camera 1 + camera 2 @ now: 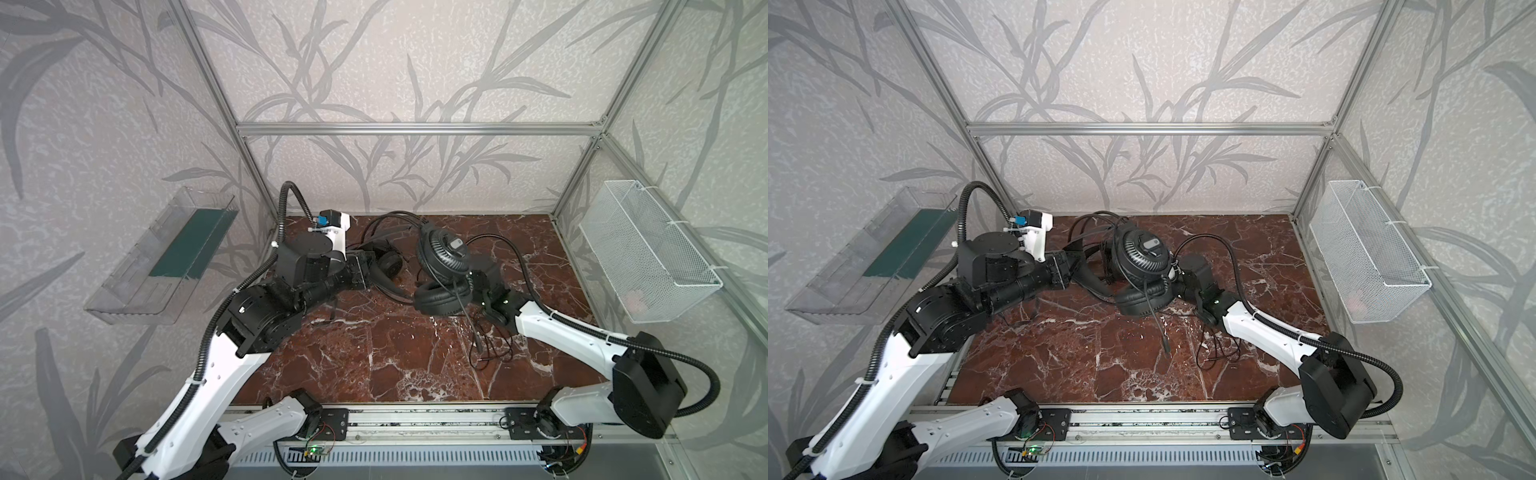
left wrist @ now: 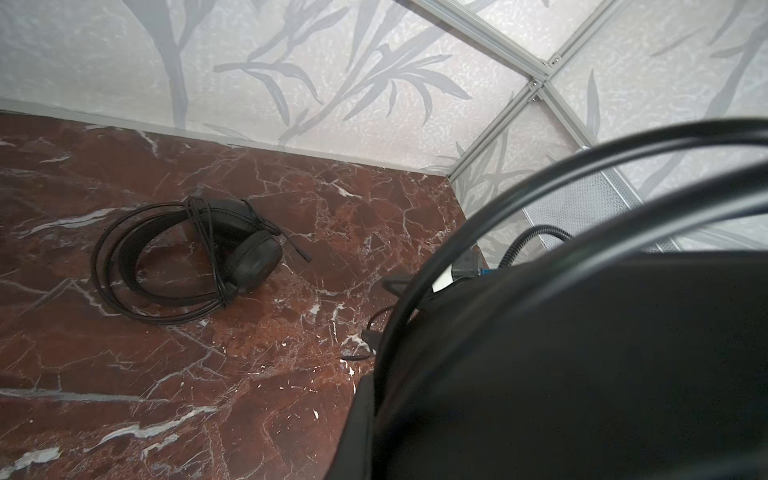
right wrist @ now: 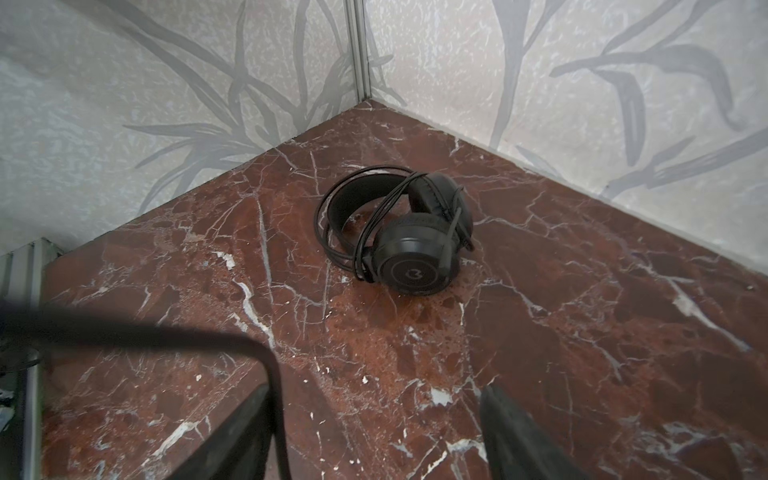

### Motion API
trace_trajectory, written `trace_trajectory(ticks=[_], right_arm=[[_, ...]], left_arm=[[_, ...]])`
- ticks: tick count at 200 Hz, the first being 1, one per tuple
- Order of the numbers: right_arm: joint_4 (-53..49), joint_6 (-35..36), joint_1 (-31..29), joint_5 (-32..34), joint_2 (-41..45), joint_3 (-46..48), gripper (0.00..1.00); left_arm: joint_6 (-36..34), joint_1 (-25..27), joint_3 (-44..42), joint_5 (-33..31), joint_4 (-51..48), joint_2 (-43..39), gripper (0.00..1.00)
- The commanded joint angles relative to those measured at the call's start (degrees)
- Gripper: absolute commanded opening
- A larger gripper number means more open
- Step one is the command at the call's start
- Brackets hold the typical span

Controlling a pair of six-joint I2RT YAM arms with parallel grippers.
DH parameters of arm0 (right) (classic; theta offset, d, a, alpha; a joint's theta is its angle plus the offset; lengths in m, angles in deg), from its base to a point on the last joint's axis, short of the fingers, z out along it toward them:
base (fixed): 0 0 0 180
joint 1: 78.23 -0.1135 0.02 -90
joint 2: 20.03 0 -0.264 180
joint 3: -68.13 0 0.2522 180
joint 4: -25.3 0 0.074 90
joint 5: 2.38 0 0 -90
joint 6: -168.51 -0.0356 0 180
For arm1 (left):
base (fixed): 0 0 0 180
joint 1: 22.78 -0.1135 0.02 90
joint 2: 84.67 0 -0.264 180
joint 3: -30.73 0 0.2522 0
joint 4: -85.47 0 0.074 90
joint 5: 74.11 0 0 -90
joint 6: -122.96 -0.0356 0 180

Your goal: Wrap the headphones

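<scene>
Left pincer (image 1: 368,272) clamped on held headset (image 1: 442,266), mid-tabletop (image 1: 374,353) | right pincer (image 3: 374,388) spread, empty | loose cable (image 1: 486,349) trails toward near-right edge, right arm nearer | wrapped headset (image 2: 187,257) far-left corner.

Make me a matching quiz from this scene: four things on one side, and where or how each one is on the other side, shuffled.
Things:
1. white mesh basket
2. clear bin
3. cable-wound headset
4. right end effector

States:
A. jaws open
B. hung on the left wall
C. lying on the marble table
D. hung on the right wall

Pairs: 1-D, 2-B, 3-C, 4-A
</scene>
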Motion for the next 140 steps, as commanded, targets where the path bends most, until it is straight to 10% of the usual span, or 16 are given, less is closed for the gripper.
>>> trace_trajectory(ticks=[1, 140], right_arm=[[6.2, -4.7, 0.0, -1.3, 1.3, 3.7, 0.79], [46.8, 0.8, -3.4, 10.6, -15.7, 11.8, 0.79]], left_arm=[[7.2, -3.8, 3.0, 1.4, 0.8, 1.0, 0.00], [15.0, -10.2, 3.7, 5.8, 2.2, 3.6, 0.00]])
